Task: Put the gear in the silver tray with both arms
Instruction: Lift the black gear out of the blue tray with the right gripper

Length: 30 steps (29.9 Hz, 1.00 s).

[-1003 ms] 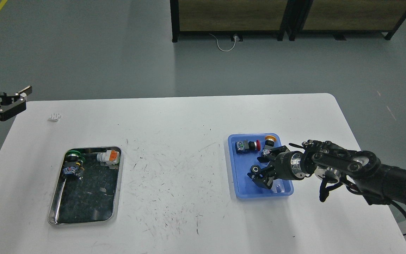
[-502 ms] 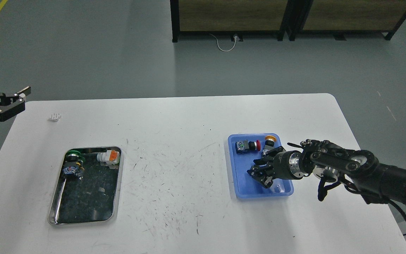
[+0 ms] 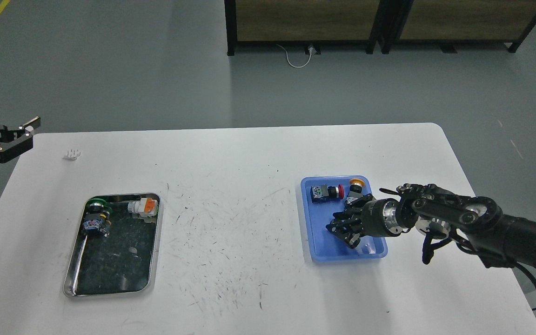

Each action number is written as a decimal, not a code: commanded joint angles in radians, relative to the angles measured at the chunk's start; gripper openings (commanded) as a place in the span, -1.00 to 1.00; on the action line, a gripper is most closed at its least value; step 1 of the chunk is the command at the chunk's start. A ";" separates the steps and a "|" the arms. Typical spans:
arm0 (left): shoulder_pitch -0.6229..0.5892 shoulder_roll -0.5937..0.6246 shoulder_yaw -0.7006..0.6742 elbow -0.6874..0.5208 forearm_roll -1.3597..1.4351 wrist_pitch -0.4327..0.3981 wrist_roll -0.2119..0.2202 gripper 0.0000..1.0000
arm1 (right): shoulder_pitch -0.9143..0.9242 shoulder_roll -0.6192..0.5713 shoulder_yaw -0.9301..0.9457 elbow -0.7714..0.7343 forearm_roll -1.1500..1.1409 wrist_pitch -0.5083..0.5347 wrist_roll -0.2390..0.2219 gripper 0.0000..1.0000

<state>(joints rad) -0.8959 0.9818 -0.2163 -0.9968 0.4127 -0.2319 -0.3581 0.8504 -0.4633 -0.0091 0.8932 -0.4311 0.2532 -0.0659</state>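
Since a second ago the right gripper (image 3: 341, 228) has narrowed its fingers inside the blue tray (image 3: 312, 218); whether it grips anything I cannot tell. At nine o'clock the left gripper (image 3: 16, 132) hangs open, beyond the table's far-left corner.

1. Table (image 3: 231, 158): bears two trays, well apart.
2. Silver tray (image 3: 154, 260), left: push-button switch (image 3: 95, 218) at far-left corner, terminal block (image 3: 143, 207) at far-right corner.
3. Plastic tray (image 3: 312, 232), right: two push-button switches (image 3: 326, 192) (image 3: 354, 187) along far edge; right gripper (image 3: 345, 228) inside, nearer.
4. Left gripper (image 3: 10, 139): beyond the table's far-left corner.

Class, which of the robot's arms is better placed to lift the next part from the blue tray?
Right: the right gripper is already inside the blue tray, while the left gripper hangs off the table's far-left edge.
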 commanded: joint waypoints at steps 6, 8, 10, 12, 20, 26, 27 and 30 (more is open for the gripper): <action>0.000 0.000 -0.005 0.006 -0.002 0.016 0.001 0.94 | 0.101 0.002 0.043 0.032 0.006 0.046 0.006 -0.65; 0.002 0.002 -0.005 0.006 -0.009 0.025 0.002 0.94 | 0.128 0.029 0.037 0.033 0.009 0.047 0.006 -0.65; 0.003 0.008 -0.006 0.007 -0.012 0.026 0.002 0.94 | 0.150 0.069 0.028 0.033 0.015 0.047 0.006 -0.64; 0.005 0.014 -0.008 0.006 -0.012 0.031 0.004 0.94 | 0.167 0.106 0.018 0.032 0.017 0.047 0.005 -0.64; 0.009 0.014 -0.008 0.006 -0.015 0.074 0.005 0.94 | 0.193 0.236 -0.060 0.018 0.015 0.047 0.005 -0.61; 0.011 0.014 -0.009 0.006 -0.037 0.085 0.005 0.94 | 0.213 0.325 -0.094 -0.010 0.015 0.047 0.005 -0.61; 0.011 0.014 -0.009 0.007 -0.041 0.085 0.005 0.94 | 0.217 0.337 -0.104 -0.011 0.015 0.046 0.005 -0.61; 0.014 0.014 -0.009 0.007 -0.043 0.088 0.005 0.93 | 0.223 0.377 -0.135 -0.020 0.015 0.046 0.005 -0.60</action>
<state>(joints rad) -0.8848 0.9957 -0.2254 -0.9900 0.3728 -0.1475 -0.3528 1.0676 -0.1238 -0.1171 0.8805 -0.4158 0.2994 -0.0614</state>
